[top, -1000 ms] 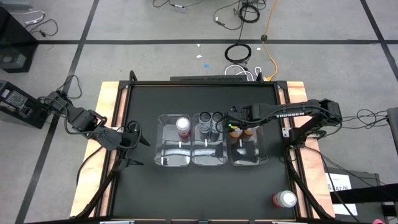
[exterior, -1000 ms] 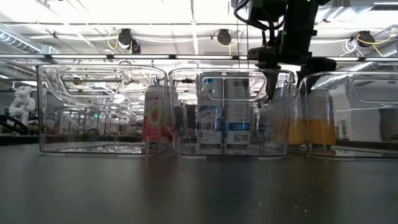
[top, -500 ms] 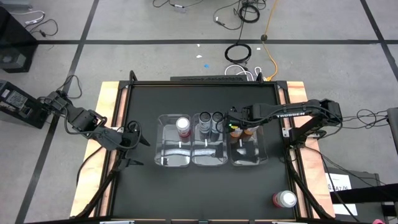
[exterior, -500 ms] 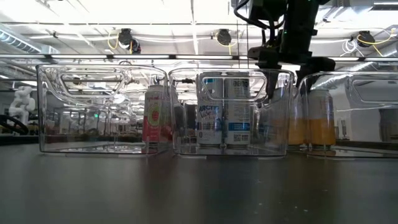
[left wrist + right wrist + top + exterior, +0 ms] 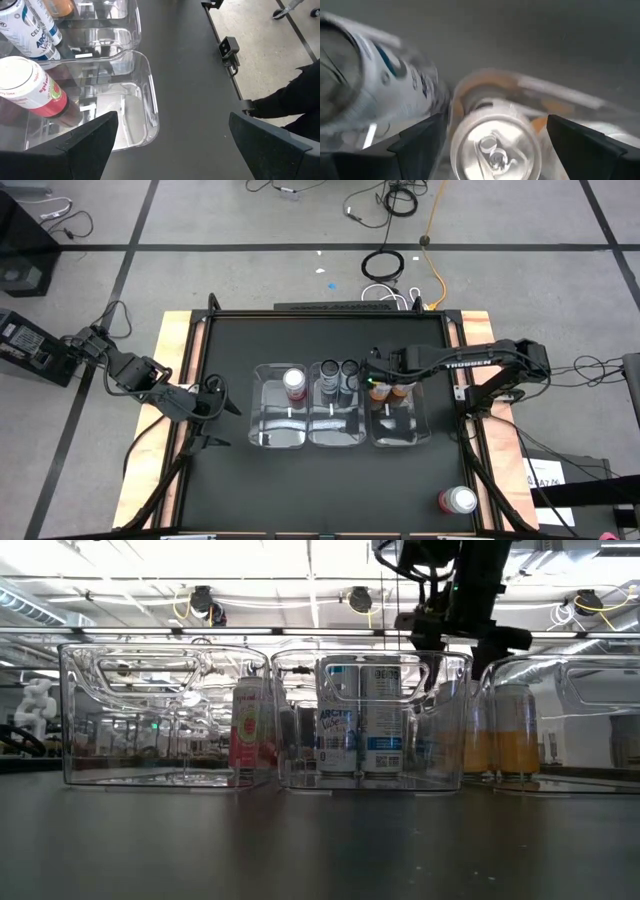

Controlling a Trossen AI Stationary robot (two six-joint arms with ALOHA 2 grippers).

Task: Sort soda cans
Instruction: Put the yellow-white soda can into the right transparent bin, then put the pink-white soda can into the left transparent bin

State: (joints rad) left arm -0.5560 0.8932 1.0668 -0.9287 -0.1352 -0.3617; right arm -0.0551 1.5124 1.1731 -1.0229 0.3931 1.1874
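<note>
Three clear bins stand in a row mid-table. The left bin holds one pink can (image 5: 293, 383) (image 5: 30, 85). Two white cans (image 5: 339, 375) (image 5: 360, 720) stand in the middle bin. Two orange cans (image 5: 392, 392) (image 5: 515, 730) stand on their bases at the right bin's far end. A second pink can (image 5: 457, 500) sits at the table's near right corner. My right gripper (image 5: 372, 372) (image 5: 455, 640) hovers open above the right bin's rim, its fingers either side of an orange can's silver top (image 5: 495, 145) below. My left gripper (image 5: 212, 395) (image 5: 172, 130) waits open, left of the bins.
The bins' clear walls (image 5: 470, 690) rise about as high as the cans, and the near half of each bin (image 5: 400, 430) holds no can. Bare black tabletop (image 5: 330, 490) lies near and far of the bins. A dark sleeve (image 5: 295, 100) shows beyond the table edge.
My right gripper has shifted slightly above the right bin's far end. The orange cans stand where they were. Nothing else has moved.
</note>
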